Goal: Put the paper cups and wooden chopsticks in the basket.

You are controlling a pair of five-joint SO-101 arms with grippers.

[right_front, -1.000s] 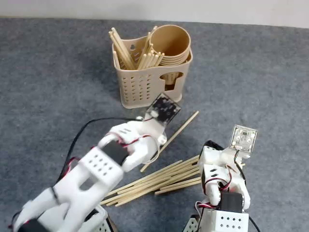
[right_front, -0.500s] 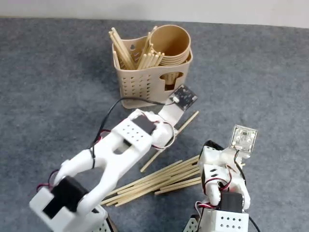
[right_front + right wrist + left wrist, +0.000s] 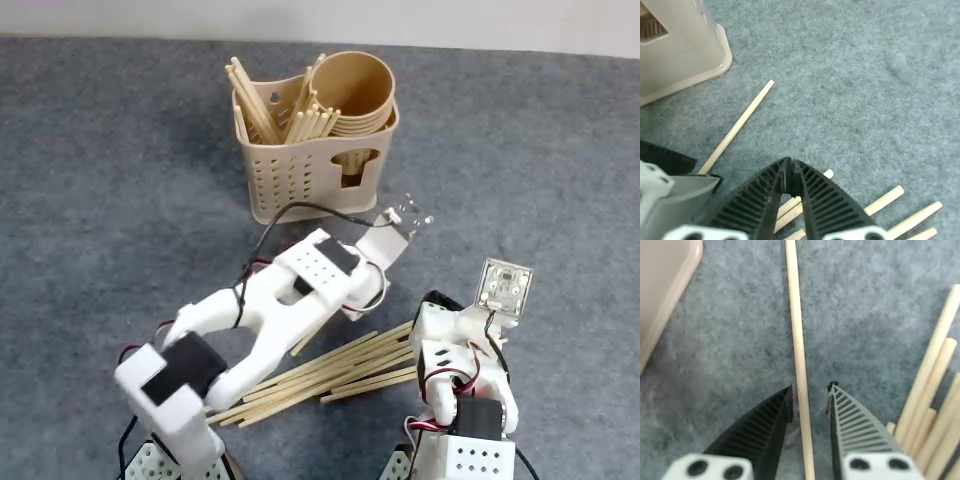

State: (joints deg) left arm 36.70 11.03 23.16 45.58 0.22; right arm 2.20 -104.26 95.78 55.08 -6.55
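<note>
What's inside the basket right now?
The basket holds a bundle of chopsticks standing in one side and nested cups in the other. Its walls hide their lower parts, so the number of cups cannot be told.

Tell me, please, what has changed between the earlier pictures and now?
The left arm stretched forward and swung rightward in the high view; the left gripper now stands open astride the single chopstick, not gripping it. Nothing was taken or released. The right gripper, shut, the basket and the chopstick pile stayed put.
</note>
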